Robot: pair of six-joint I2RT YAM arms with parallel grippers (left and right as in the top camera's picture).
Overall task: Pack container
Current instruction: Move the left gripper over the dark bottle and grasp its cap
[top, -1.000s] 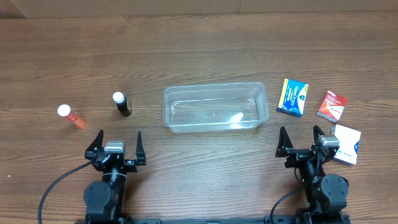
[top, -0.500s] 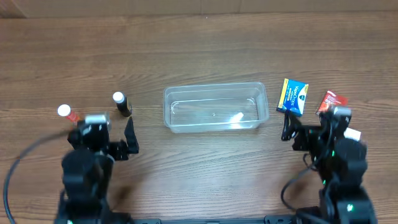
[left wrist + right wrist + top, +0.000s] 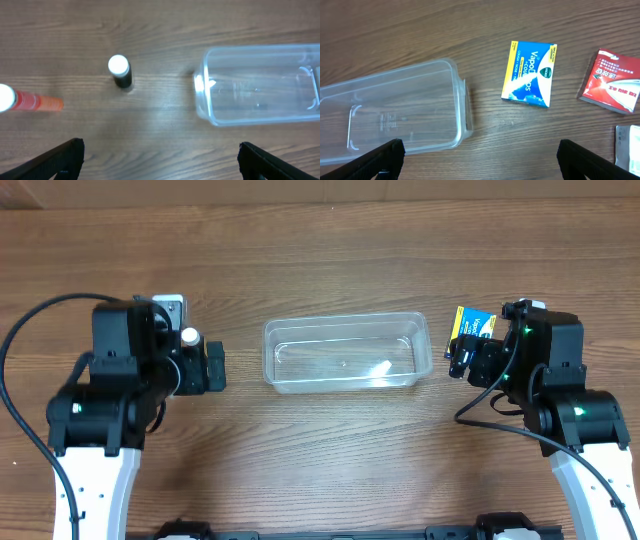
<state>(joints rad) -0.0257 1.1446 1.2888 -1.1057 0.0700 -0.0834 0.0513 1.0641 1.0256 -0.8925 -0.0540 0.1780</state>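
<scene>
Overhead view: the container [image 3: 345, 321] lies empty; left gripper [image 3: 159, 146] and right gripper [image 3: 480, 145] spread wide

Brown wood-grain table [image 3: 330, 250] throughout.

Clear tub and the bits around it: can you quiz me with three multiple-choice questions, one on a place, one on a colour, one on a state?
1. Where is the blue and yellow box?
A) inside the container
B) on the table beside the container
C) under the container
2. The black bottle has a cap that is:
A) green
B) white
C) blue
3. The container is:
A) empty
B) half filled
C) lidded
Answers:
1 B: the box lies flat just off the container's end.
2 B: the left wrist view shows a white top.
3 A: only the table shows through it.
</scene>
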